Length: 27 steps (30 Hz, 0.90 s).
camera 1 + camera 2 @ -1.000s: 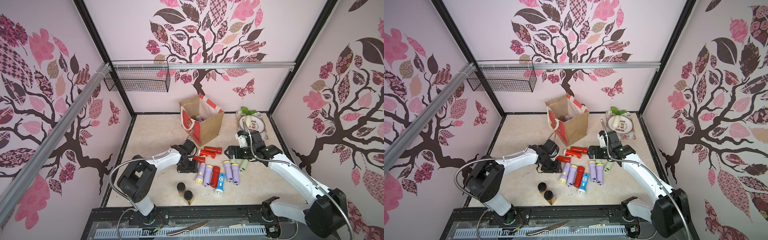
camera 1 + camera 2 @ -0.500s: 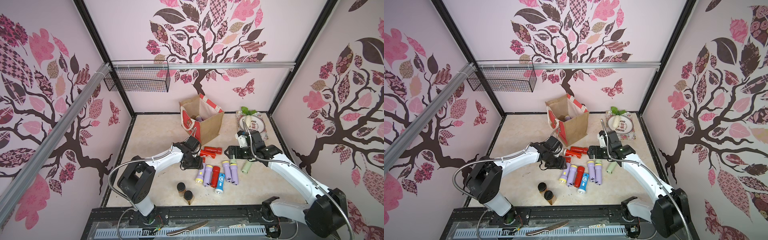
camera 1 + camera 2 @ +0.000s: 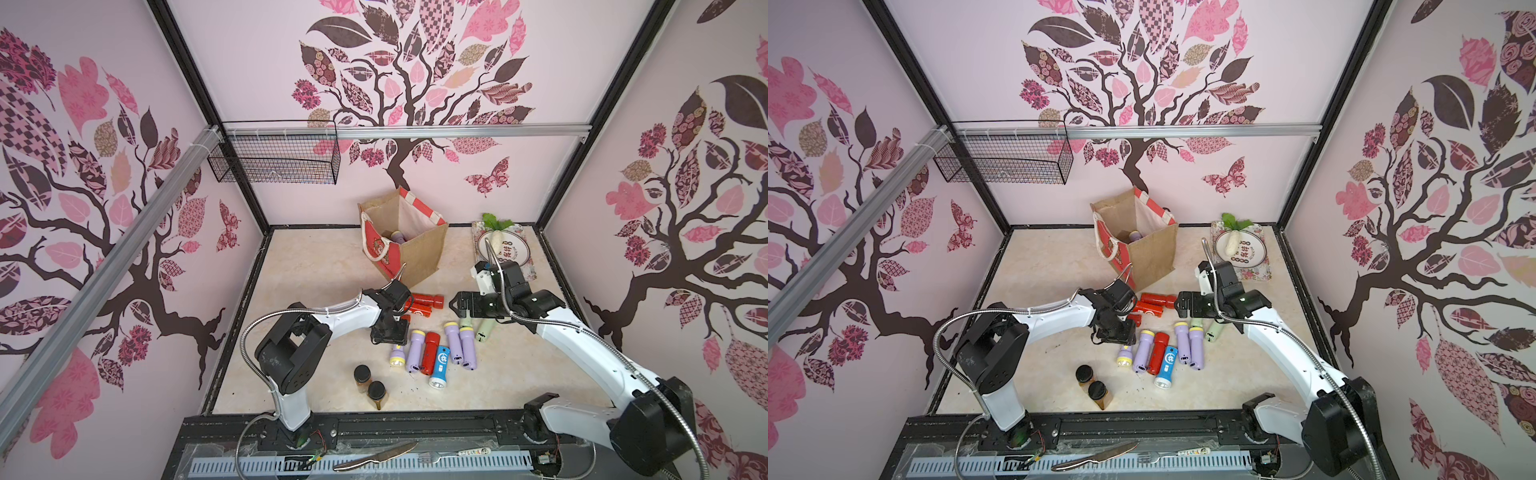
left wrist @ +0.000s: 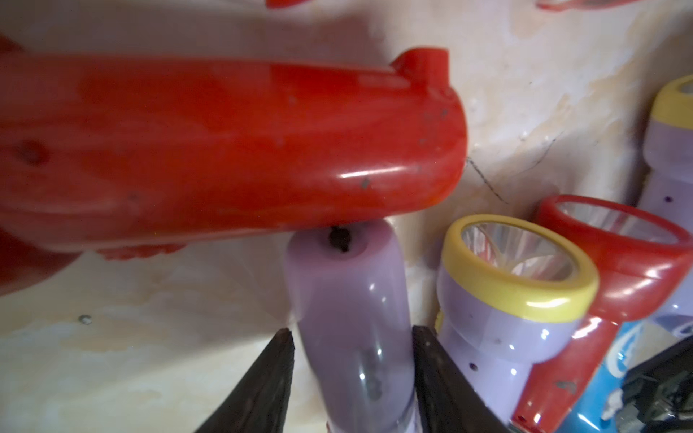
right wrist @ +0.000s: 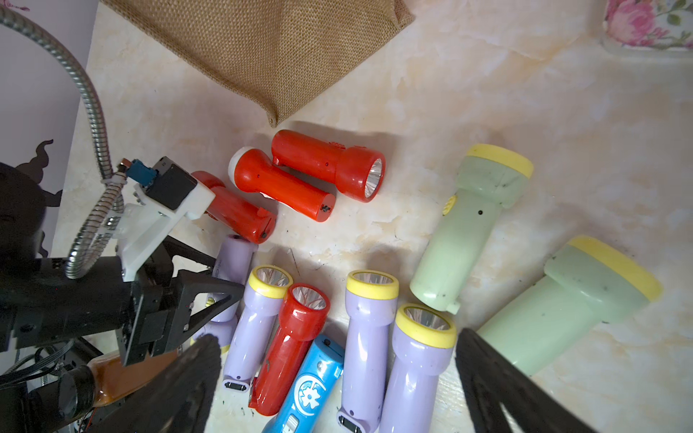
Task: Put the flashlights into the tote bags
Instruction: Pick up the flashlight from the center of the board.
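Left pincer (image 4: pixel 352 331) narrowed on the barrel of a lilac flashlight (image 4: pixel 347 285), one finger touching each side. The flashlight lies flat on the surface (image 3: pixel 316 282), long axis front to back, lens toward the robot, tail against a crosswise red flashlight (image 4: pixel 225 150). Right pincer (image 5: pixel 337 337) spread wide, empty, above the neighbouring flashlights. Tote bag (image 3: pixel 419 253) upright behind them.

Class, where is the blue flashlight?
In a top view, the blue flashlight lies centrally, frontmost in the cluster, between a red flashlight and a lilac flashlight.
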Tool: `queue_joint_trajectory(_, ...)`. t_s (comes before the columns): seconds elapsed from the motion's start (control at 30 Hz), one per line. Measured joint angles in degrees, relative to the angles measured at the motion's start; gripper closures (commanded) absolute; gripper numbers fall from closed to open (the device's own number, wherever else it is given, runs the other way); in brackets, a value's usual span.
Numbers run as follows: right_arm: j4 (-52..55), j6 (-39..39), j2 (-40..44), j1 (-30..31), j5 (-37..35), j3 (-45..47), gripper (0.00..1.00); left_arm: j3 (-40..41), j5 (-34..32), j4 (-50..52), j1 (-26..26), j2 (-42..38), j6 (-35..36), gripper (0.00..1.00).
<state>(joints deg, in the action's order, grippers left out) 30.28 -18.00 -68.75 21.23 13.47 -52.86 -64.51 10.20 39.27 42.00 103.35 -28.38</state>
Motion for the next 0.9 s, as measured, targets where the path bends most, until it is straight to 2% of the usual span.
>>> queue_joint_trajectory(0.4, 0.0, 0.0, 0.0, 0.0, -0.2, 0.0, 0.00, 0.1, -5.2, 0.9, 0.1, -0.8, -0.3, 0.90)
queue_joint_trajectory(0.6, 0.1, 0.3, 0.0, 0.0, -0.2, 0.0, 0.00, 0.5, -6.3, 3.0, -1.4, -9.2, -0.6, 0.95)
queue_joint_trajectory(0.9, -0.9, 0.4, 0.8, 0.0, 0.3, 0.0, 0.00, 0.0, -9.1, 6.0, -3.5, -22.1, 1.2, 0.98)
